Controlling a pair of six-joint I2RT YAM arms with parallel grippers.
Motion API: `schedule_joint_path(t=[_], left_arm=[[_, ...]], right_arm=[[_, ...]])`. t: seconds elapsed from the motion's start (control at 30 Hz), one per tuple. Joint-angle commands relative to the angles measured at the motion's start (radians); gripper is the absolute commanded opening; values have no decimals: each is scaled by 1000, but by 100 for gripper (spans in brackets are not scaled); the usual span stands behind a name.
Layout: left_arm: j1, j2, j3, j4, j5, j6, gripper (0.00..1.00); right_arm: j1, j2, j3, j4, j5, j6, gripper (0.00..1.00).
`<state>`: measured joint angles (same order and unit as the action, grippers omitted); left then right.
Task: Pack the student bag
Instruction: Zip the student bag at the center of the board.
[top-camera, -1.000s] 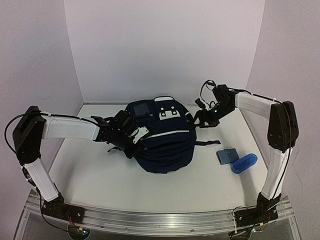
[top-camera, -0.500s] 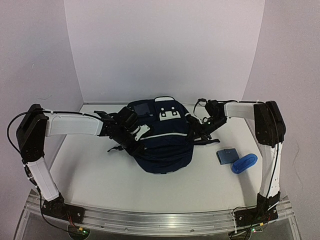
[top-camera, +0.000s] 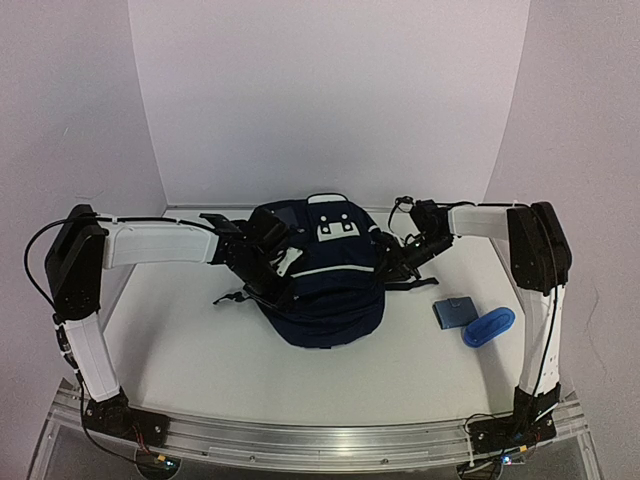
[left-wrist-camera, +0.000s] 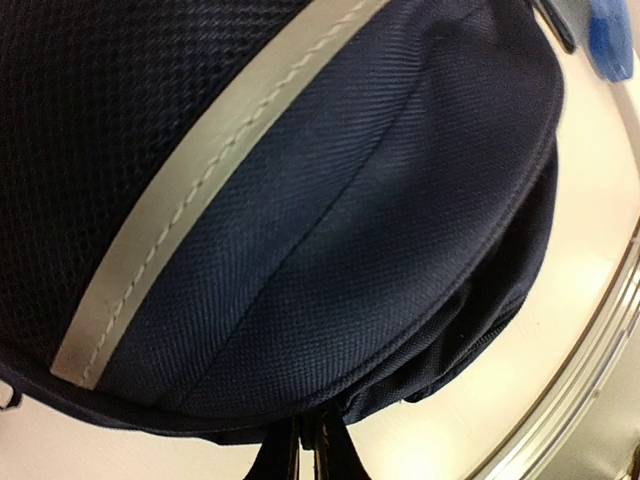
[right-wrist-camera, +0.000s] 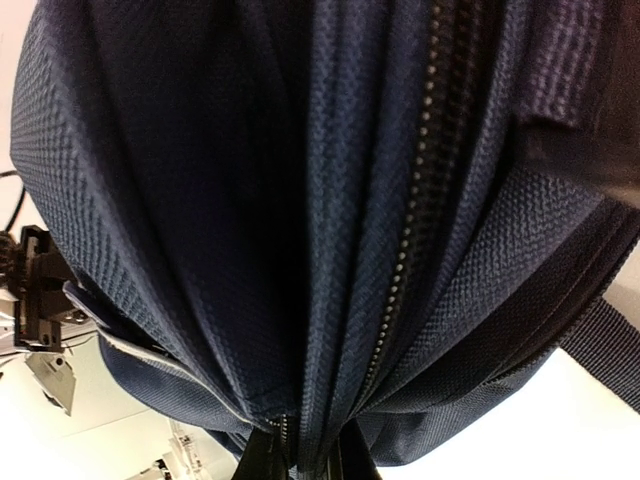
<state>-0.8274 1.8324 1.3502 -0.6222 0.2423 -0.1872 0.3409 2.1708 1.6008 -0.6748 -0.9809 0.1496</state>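
Observation:
The student bag (top-camera: 335, 290), navy with thin white stripes and a white patch, lies in the middle of the table. My left gripper (top-camera: 283, 283) is at its left side. In the left wrist view the left gripper (left-wrist-camera: 310, 455) is shut on the bag's (left-wrist-camera: 300, 200) lower seam, below a white stripe (left-wrist-camera: 200, 170). My right gripper (top-camera: 390, 262) presses into the bag's right side. The right wrist view shows the right gripper (right-wrist-camera: 312, 462) shut on a fold of the bag's fabric (right-wrist-camera: 230, 200) beside the zipper (right-wrist-camera: 415, 200).
A small blue pouch (top-camera: 456, 312) and a bright blue object (top-camera: 489, 326) lie on the table right of the bag. A dark strap (top-camera: 415, 286) trails from the bag toward them. A metal rail (top-camera: 320, 440) runs along the near edge. White walls enclose three sides.
My right arm came down and left from above the table to the bag's right side, and its jaws closed on the fabric. My left arm shifted slightly back and right, keeping its grip.

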Motion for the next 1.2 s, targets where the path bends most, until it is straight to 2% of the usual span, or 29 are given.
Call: schedule_joint_path(t=[0.0,0.13,0.27,0.33,0.5,0.57,0.67,0.87,0.97,1.07,1.17], left_arm=[[-37,-50,26,-48,-20,-115,0],[-77,45,167,-71,-30,-167,0],[-118,221,411,-135,-46,-233,0],[-117,248,430,-104,-30,-292,0],[-107,134,233,-17,-79,-373,0],[-106,116,214,-23,-88,-360,0],[-108,171,299,-56,-86,-329,0],[-110,412,698,-66,-17,-291,0],[-115,493,830,-66,-3,-285,0],[-117,510,865,-48,-9,-289,0],[-114,485,810,12,-18,-311,0]], right_arm=[[47,-62,-15,99,-112,120,0],[49,-87,-64,244,-123,262,0],[61,-117,-109,378,-129,381,0],[62,-128,-119,397,-130,400,0],[60,-155,-146,399,-129,398,0],[61,-161,-152,408,-123,406,0],[65,-157,-156,445,-119,435,0],[83,-170,-192,571,-108,547,0],[103,-185,-214,640,-97,601,0],[127,-186,-207,654,-93,611,0],[133,-186,-202,658,-91,611,0]])
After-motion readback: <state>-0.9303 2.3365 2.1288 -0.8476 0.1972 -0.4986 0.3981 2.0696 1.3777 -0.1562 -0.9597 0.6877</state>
